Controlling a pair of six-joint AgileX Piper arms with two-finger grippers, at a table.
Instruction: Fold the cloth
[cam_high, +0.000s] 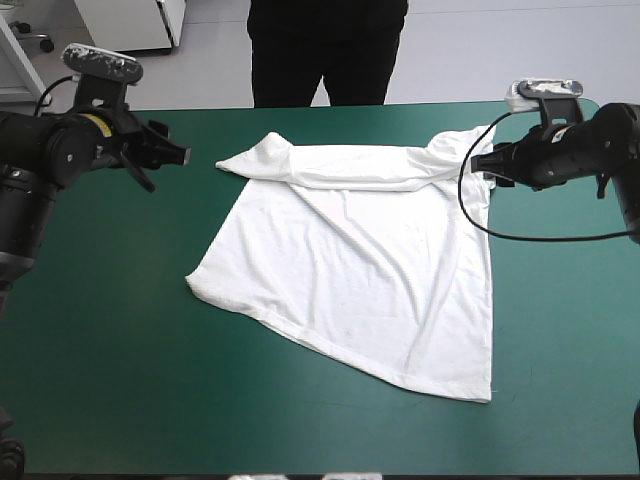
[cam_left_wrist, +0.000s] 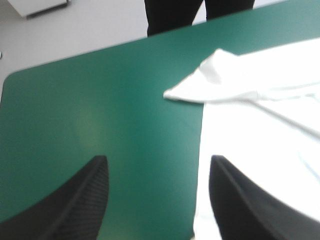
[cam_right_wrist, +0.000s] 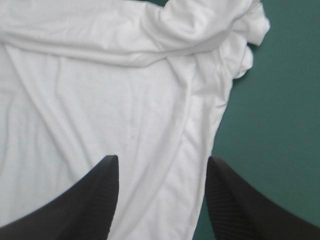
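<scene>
Flanking white short-sleeved T-shirt (cam_high: 350, 270) spread on teal-green bench (cam_high: 100, 380), left claw (cam_high: 166, 156) and right claw (cam_high: 480, 166) gape wide, empty, likely poised to grab far corners.

We see the T-shirt (cam_high: 360, 270) spread flat on the teal-green surface (cam_high: 100, 380), its far edge folded over. Our left gripper (cam_high: 166, 155) hovers just left of it, and our right gripper (cam_high: 480, 167) is at its far right corner.

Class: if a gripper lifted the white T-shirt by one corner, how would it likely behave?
Probably floppy: the T-shirt lies in soft wrinkles, its far edge folded over itself. Likely light and thin, lying flat against the teal-green cover.
</scene>
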